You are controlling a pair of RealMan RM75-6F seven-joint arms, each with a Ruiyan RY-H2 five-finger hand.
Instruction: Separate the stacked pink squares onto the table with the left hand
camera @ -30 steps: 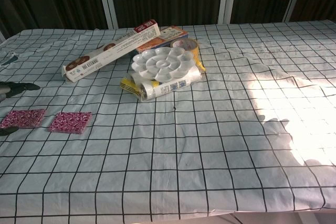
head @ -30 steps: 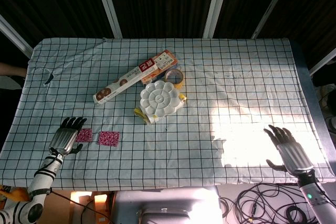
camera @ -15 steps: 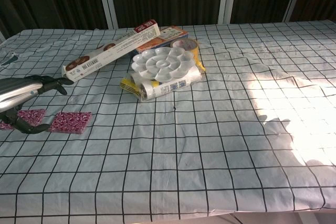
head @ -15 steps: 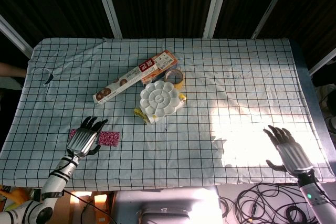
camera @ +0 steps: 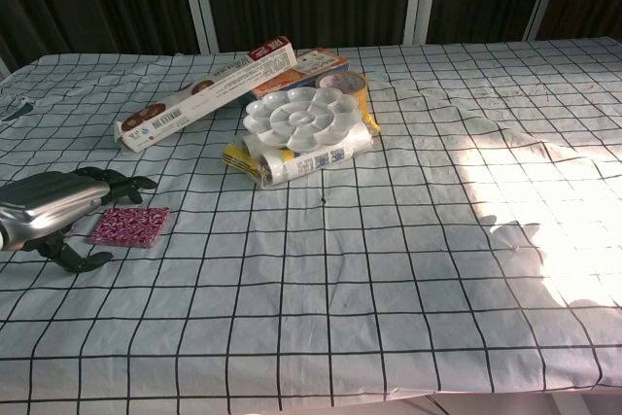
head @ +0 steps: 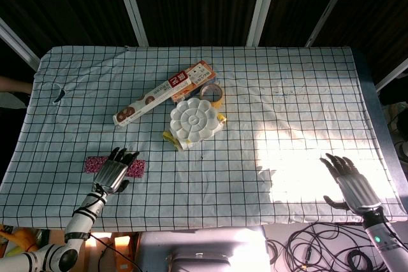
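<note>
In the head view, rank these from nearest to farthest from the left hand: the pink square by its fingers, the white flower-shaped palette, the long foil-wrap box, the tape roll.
From the left hand:
1. Pink patterned square, right beside the fingers.
2. Long foil-wrap box and white flower-shaped paint palette, up and right; too close to call.
3. Brown tape roll, farthest, behind the palette.

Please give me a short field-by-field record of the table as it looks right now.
surface: checked tablecloth
pink squares: two, side by side, one left of the left hand, the other partly under its fingers
left hand: over the squares, grip cannot be told
right hand: open, near right edge
centre: white palette, long box, tape roll
</note>
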